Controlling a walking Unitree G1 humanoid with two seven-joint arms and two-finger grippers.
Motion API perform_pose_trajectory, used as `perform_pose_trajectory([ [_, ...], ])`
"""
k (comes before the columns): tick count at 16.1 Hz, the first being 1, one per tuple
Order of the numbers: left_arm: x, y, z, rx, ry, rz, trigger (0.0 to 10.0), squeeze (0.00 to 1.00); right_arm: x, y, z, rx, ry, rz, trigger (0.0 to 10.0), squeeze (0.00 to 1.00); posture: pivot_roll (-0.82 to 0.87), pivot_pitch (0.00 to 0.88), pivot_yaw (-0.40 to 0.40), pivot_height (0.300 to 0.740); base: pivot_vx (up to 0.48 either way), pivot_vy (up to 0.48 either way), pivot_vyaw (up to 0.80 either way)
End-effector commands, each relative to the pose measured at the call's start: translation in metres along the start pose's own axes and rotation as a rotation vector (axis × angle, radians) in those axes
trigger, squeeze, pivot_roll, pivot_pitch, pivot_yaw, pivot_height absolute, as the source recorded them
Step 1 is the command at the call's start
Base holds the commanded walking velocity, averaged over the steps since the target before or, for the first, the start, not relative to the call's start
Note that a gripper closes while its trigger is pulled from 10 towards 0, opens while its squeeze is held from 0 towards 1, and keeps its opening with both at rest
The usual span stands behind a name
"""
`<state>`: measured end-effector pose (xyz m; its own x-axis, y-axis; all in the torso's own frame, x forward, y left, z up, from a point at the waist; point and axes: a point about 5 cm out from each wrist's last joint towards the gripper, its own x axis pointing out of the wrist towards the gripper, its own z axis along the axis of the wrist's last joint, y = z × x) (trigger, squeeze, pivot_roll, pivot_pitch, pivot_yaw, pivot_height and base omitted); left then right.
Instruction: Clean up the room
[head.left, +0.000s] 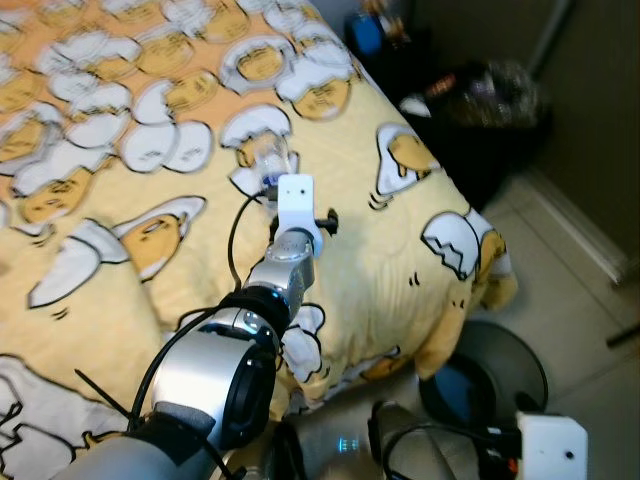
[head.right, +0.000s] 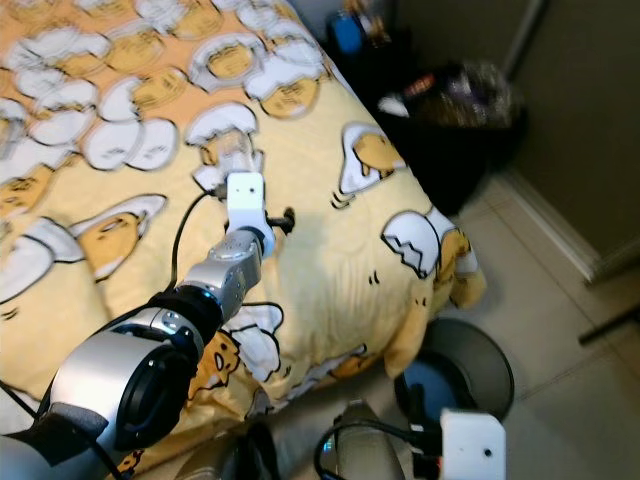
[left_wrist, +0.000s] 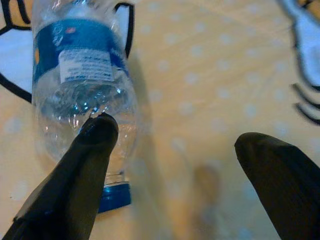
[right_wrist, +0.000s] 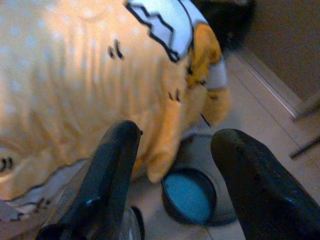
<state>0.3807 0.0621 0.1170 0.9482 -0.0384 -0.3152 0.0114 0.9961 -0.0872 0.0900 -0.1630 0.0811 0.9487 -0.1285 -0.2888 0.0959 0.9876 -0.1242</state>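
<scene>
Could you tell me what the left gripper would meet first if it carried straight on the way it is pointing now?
Most likely the clear plastic bottle lying on the bedspread. The left gripper is open, one finger already overlapping the bottle's lower body; depth is unclear, so the other finger may meet bedspread.

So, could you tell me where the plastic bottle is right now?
The plastic bottle lies on the yellow bedspread, just ahead of the open left gripper.

silver arms (head.left: 215, 375), black fingers (left_wrist: 82, 165) (glossy)
</scene>
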Motion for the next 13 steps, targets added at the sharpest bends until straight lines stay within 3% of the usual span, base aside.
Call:
perform_pose_trajectory([
  [1,0.0,0.014,-0.01,0.007,0.04,0.091,10.0,0.0,-0.005,0.002,0.001,-0.001,0.016,0.001,10.0,0.0,-0.52,0.321,0.12,0.725,0.0,0.0,0.0],
  [3,0.0,0.021,-0.011,0.033,0.033,0.16,10.0,0.0,-0.012,0.011,0.004,0.029,0.018,0.073,10.0,0.0,-0.52,0.327,0.119,0.725,0.0,0.0,0.0],
  [7,0.0,0.029,-0.004,0.04,-0.009,0.226,10.0,0.0,-0.019,0.021,0.012,-0.013,-0.001,0.264,10.0,0.0,-0.51,0.331,0.115,0.725,0.0,0.0,0.0],
  [11,0.001,0.037,0.001,0.044,-0.028,0.28,10.0,0.0,-0.012,0.026,0.022,-0.035,-0.042,0.333,10.0,0.0,-0.49,0.329,0.116,0.725,0.0,0.0,0.0],
  [13,0.001,0.033,0.004,0.036,-0.041,0.265,10.0,0.0,-0.014,0.028,0.019,-0.029,-0.031,0.337,10.0,0.0,-0.49,0.328,0.126,0.725,0.0,0.0,0.0],
])
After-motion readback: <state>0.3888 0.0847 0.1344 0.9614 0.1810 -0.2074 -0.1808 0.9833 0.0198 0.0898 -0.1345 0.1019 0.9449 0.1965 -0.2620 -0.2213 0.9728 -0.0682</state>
